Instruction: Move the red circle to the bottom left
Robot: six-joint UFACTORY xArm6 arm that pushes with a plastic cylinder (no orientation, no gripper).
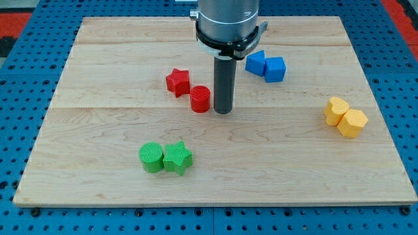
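The red circle (pixel 200 99) is a short red cylinder near the middle of the wooden board (pixel 98 150). My tip (pixel 223 111) rests on the board just to the right of the red circle, very close to it or touching it. A red star (pixel 177 82) lies just up and left of the red circle, almost touching it.
A green circle (pixel 151 157) and a green star (pixel 177 158) sit side by side toward the bottom left. Two blue blocks (pixel 266 65) lie at the upper right of my rod. Two yellow blocks (pixel 345 117) lie at the right.
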